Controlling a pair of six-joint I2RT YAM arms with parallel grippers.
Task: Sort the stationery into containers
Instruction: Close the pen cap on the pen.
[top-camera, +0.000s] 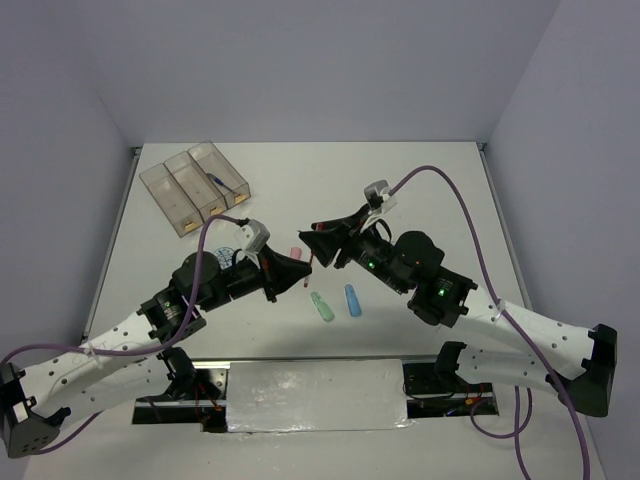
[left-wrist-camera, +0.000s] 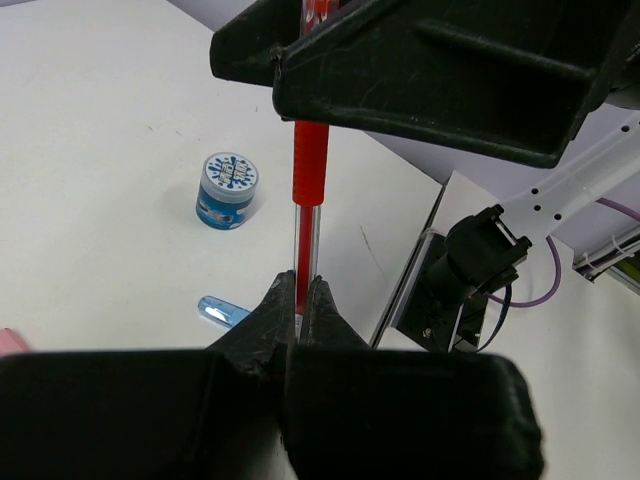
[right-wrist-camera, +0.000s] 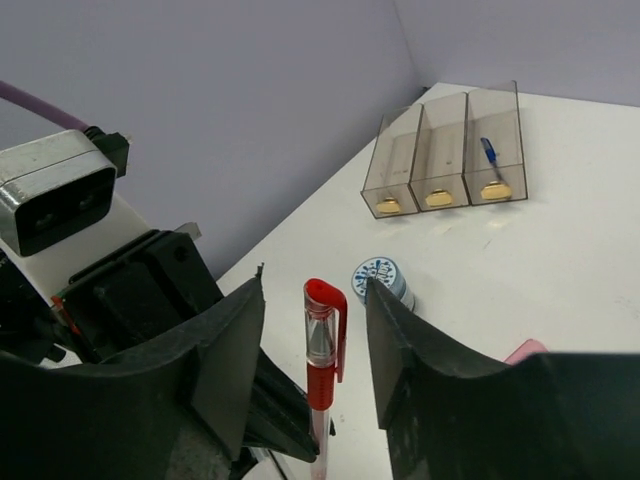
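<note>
Both arms are bent in toward mid-table, wrists raised, grippers meeting nose to nose above the surface. The left gripper (left-wrist-camera: 298, 290) reaches in from the left with its jaws clamped on the clear lower barrel of the red pen (left-wrist-camera: 310, 170). The pen is off the table, in the air between the two grippers.

The right gripper (right-wrist-camera: 313, 292) comes in from the right, facing the left one. Its fingers straddle the pen's capped end with a gap on each side, so the jaws are apart and not gripping.

On the table under and around them:
- A blue-white lidded jar (left-wrist-camera: 228, 188), standing flat.
- A pink bar (top-camera: 296, 253), just beside the grippers.
- A green bar (top-camera: 321, 307) and a blue bar (top-camera: 352, 300), side by side and nearer the arm bases.

The containers (top-camera: 186, 180) sit at far left, well apart from the arms – a blue pen (right-wrist-camera: 487, 152) lies in the right-hand end bin. The other two bins show only their yellowish labels.
</note>
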